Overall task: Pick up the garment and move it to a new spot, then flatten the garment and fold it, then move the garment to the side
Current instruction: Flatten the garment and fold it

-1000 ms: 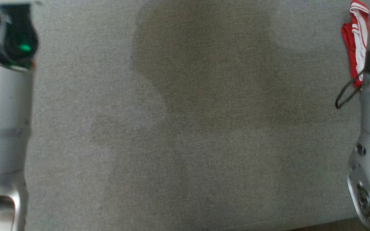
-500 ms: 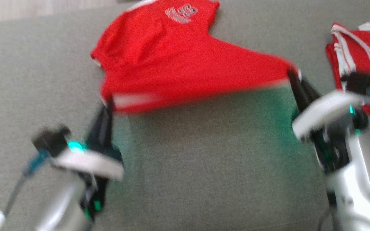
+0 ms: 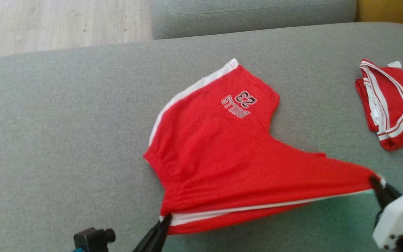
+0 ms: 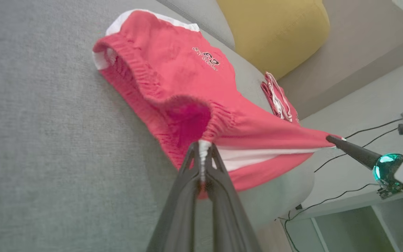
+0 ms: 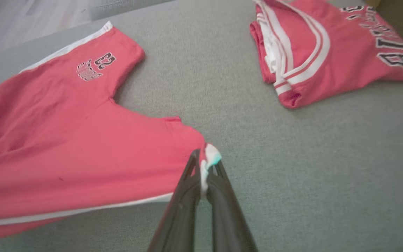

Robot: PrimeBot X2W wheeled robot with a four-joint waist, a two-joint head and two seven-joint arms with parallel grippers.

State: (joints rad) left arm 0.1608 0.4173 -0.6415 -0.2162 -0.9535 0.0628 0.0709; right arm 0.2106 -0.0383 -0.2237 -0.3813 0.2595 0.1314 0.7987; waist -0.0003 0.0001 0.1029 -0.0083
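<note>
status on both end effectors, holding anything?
left end effector: closed on the red shorts, at one white-trimmed corner.
right end effector: closed on the red shorts, at another corner.

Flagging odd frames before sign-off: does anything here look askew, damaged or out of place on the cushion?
Nothing damaged. The red shorts are askew: stretched taut by one striped side between the left gripper and right gripper, both shut on them, waistband bunched, far leg splayed across the grey cushion. The folded jersey lies neat.

The garment (image 3: pixel 222 157) is red with white side stripes and a black-and-white "23" print. The folded jersey (image 3: pixel 394 101) is red, white-banded. The sofa seat (image 3: pixel 65 122) is grey.
</note>
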